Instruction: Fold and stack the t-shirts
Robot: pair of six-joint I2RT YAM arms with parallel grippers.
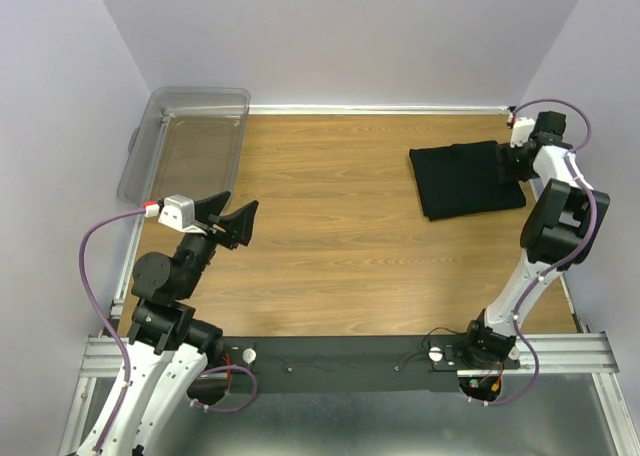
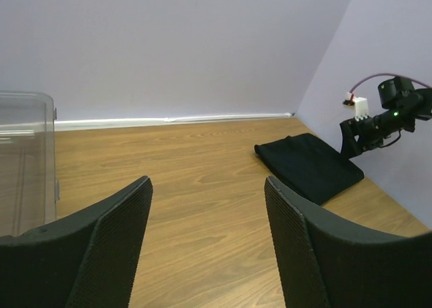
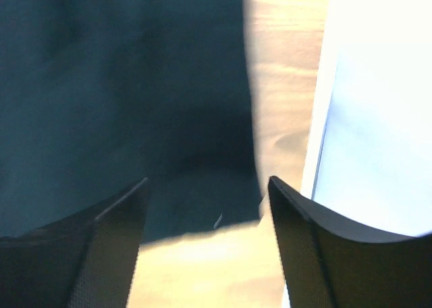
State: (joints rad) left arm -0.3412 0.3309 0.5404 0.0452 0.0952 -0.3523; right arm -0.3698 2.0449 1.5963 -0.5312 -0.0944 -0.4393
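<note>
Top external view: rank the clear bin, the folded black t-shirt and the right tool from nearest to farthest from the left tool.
1. Clear bin, far left corner, just beyond the left tool.
2. Black t-shirt, folded, across on the far right.
3. Right tool, at the shirt's right edge, farthest.

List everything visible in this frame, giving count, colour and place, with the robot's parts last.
t-shirt: one folded pile, black, far right of the table.
bin: one, clear plastic, far left corner, looks empty.
table: one, brown wood grain, under everything.
walls: three, pale lilac, around the table.
left hand: one, black fingers, open, raised over the near left.
right hand: one, black fingers, open, at the t-shirt's right edge.
</note>
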